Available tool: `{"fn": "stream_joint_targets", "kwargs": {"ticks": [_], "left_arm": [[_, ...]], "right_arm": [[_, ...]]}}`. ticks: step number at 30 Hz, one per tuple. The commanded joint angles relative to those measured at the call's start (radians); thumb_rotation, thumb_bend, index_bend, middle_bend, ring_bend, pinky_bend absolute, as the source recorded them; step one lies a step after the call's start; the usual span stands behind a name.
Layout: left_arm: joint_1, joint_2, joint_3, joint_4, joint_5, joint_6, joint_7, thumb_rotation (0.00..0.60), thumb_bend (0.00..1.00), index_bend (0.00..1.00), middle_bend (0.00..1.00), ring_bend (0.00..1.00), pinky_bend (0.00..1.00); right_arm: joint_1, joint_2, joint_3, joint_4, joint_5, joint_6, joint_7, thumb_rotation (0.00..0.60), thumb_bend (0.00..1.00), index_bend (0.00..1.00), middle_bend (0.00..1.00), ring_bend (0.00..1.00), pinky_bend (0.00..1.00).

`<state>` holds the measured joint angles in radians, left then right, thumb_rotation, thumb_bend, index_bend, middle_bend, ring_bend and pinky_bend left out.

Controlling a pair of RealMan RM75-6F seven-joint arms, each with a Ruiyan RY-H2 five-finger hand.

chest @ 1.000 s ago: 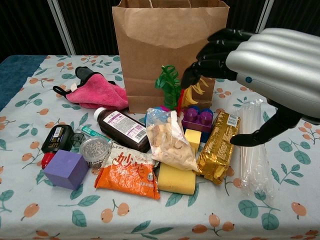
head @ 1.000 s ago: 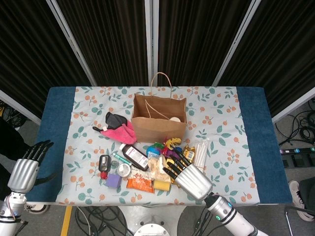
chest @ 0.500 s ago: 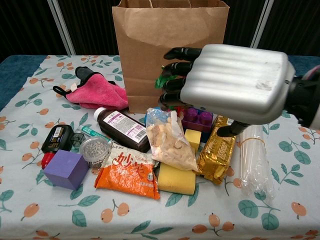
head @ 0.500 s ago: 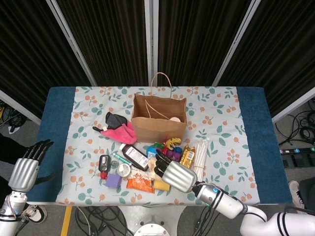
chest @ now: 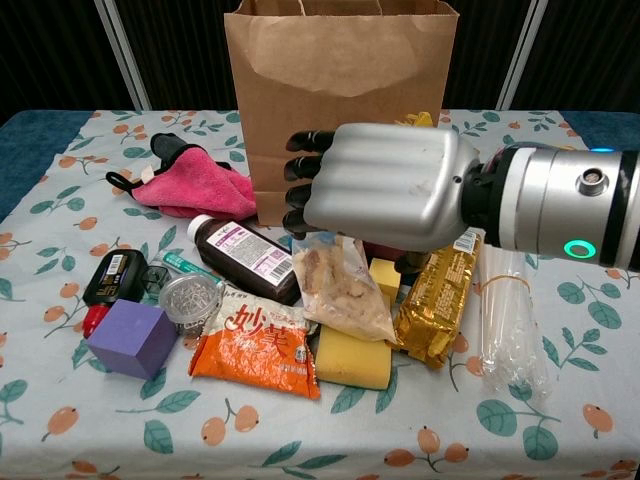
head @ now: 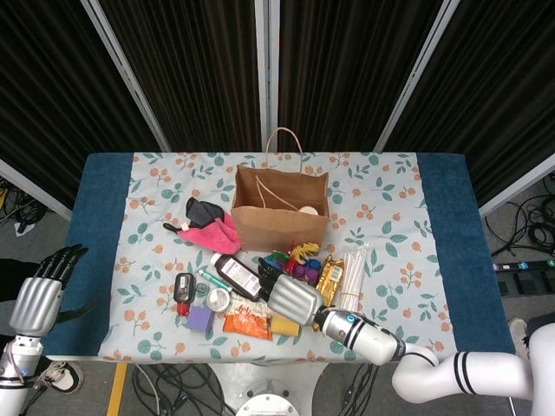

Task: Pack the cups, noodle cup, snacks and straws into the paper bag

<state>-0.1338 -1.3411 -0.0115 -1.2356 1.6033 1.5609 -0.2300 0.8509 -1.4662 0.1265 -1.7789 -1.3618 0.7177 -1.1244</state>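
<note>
A: Chest view first: the right hand (chest: 375, 190) has swung in from the right-hand side of the tabletop and now sits directly over the clear bag of biscuits (chest: 340, 283), back of the hand toward the camera. A second ago it was higher and further right, above the straws (chest: 508, 315).

B: Has it got hold of the bag?

A: I can't tell. The dark fingers (chest: 305, 180) curl downward at the hand's left edge, but whether anything is between them is hidden behind the silver shell. The bag has not visibly shifted.

B: And the other arm?

A: In the head view the left hand (head: 39, 293) hangs off the left edge of the tabletop, fingers apart, holding nothing; it has barely moved.

B: So where does that leave the packing?

A: Early, I'd judge. The paper bag (chest: 340, 100) stands upright toward the far edge, and the orange snack packet (chest: 258, 345), gold packet (chest: 435, 305) and straws lie near the front edge, outside it. The move looks like a reach for the biscuits.
</note>
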Motion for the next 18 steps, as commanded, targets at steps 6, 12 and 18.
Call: {"fn": "stream_joint_targets", "kwargs": {"ticks": [6, 12, 18], "left_arm": [[0.002, -0.010, -0.003, 0.026, -0.005, 0.002, -0.011, 0.600, 0.10, 0.18, 0.22, 0.15, 0.21], [0.001, -0.011, -0.008, 0.041, -0.016, -0.003, -0.031, 0.600, 0.10, 0.18, 0.22, 0.15, 0.21], [0.000, -0.013, -0.011, 0.046, -0.020, -0.007, -0.041, 0.600, 0.10, 0.18, 0.22, 0.15, 0.21]], "right_arm": [[0.057, -0.090, -0.020, 0.083, 0.070, -0.002, -0.012, 0.600, 0.00, 0.28, 0.22, 0.09, 0.00], [0.084, -0.116, -0.036, 0.113, 0.116, 0.014, -0.023, 0.600, 0.01, 0.34, 0.28, 0.15, 0.00], [0.095, -0.139, -0.050, 0.135, 0.106, 0.060, -0.011, 0.600, 0.08, 0.63, 0.48, 0.35, 0.01]]}}
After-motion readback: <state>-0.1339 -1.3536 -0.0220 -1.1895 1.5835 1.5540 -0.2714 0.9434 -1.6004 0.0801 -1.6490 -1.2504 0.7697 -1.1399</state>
